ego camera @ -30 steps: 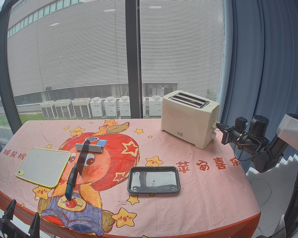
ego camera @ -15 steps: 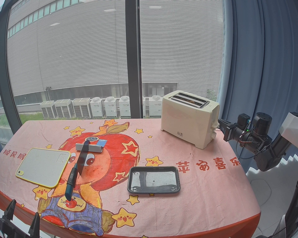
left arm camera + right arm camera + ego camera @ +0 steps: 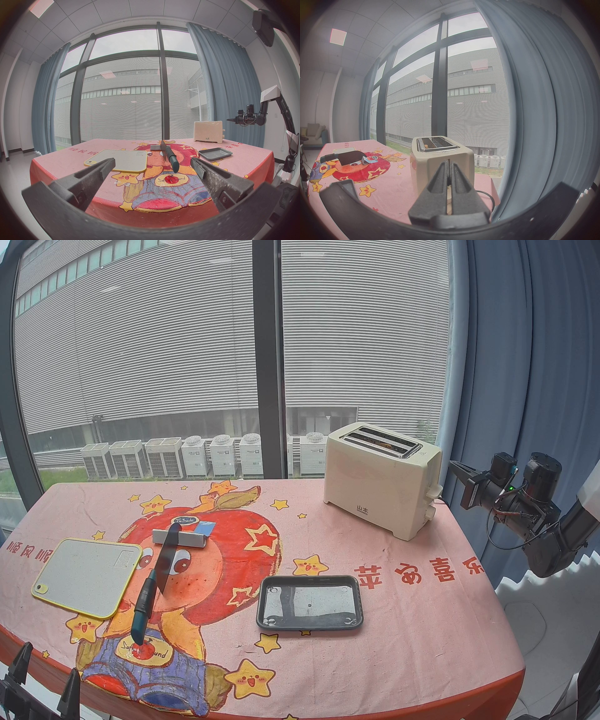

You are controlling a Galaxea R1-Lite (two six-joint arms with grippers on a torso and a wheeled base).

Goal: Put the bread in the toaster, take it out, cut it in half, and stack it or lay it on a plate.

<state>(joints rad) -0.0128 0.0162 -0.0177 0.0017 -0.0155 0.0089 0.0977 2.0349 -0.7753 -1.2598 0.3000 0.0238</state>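
A second ago my right claw (image 3: 455, 466) had its tip against the right end of the toaster (image 3: 375, 490), down by the lever. It has since lifted and backed off to the right, and it now hangs clear of the toaster, a little above the level of the slots. Nothing on the table has shifted.

My right wrist view shows that claw's fingers (image 3: 441, 175) pressed together with only a thin slit between them and nothing held. My left claw (image 3: 152, 162) is spread wide and holds nothing, low at the near left edge of the table.

The bread (image 3: 382, 442) sits sunk in the toaster, a brownish strip lying lengthwise in the slot (image 3: 432, 144). The toaster stands at the far right of the table. Its long axis and its slots run across the table, slanting from far left to nearer right, and its lever end faces my right claw.

The blue curtain (image 3: 531, 365) hangs just behind my right claw. A black tray (image 3: 310, 602) lies flat on the cartoon tablecloth (image 3: 400, 627), nearer than the toaster and to its left. Farther left, a knife (image 3: 153, 580) lies with its dark blade propped on a grey knife rest (image 3: 180, 537) and its teal handle pointing toward the near edge. Just left of the knife is a yellow-rimmed cutting board (image 3: 87, 576). The knife and the cutting board lie between my left claw and the toaster.
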